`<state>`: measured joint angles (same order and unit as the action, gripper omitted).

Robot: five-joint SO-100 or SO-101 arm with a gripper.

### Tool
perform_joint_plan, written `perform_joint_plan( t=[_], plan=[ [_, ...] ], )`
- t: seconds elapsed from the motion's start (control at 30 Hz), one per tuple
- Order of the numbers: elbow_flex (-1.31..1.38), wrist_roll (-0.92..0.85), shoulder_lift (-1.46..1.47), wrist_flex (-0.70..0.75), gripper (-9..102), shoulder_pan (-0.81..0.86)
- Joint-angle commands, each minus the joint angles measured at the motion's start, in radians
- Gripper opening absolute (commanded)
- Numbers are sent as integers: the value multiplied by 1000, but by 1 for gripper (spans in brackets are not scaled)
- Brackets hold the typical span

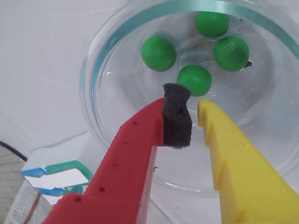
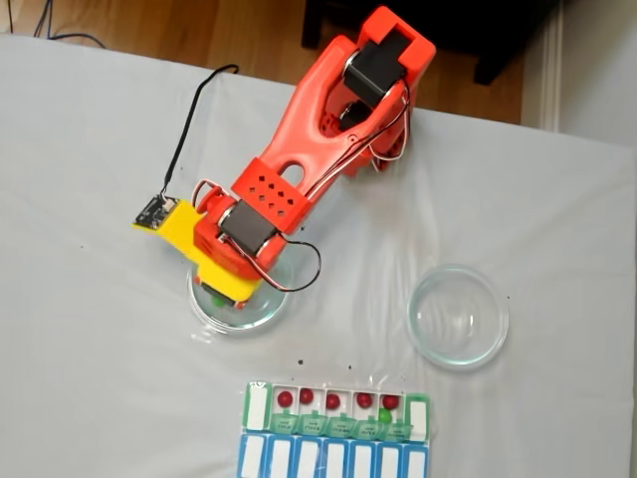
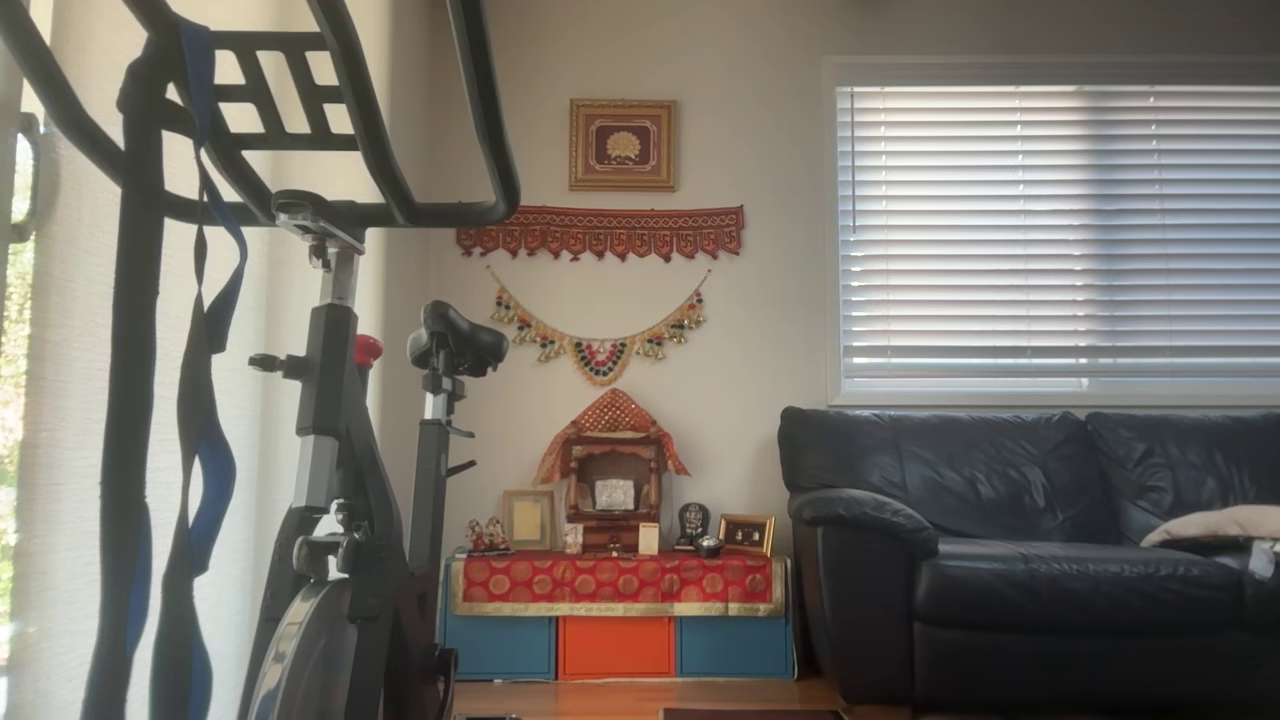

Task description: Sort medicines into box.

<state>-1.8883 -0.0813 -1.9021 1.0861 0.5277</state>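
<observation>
The claw point(image 1: 195, 107) hangs open over the glass dish point(image 1: 100, 60), nearest green ball point(image 1: 194, 80) just ahead of its tips. Glossy, light and round, it will probably roll or squirt out unless pinched across its middle by the foam pad point(image 1: 177, 116).

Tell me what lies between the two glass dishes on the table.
Nothing: in the fixed view, bare white table separates the dish under the gripper from the empty dish.

The arm point(image 2: 328, 129) reaches downward, its pincer point(image 1: 187, 100) parted, red and yellow fingers apart.
</observation>
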Motion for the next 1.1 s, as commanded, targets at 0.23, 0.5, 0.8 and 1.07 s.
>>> perform_joint_plan(
  t=[0.23, 0.5, 0.8, 1.07],
  plan=[
    [17, 48, -66, 21, 17, 18],
    [21, 95, -41, 48, 26, 28],
    [34, 169, 18, 57, 29, 31],
    [8, 209, 11, 51, 30, 25]
  ],
)
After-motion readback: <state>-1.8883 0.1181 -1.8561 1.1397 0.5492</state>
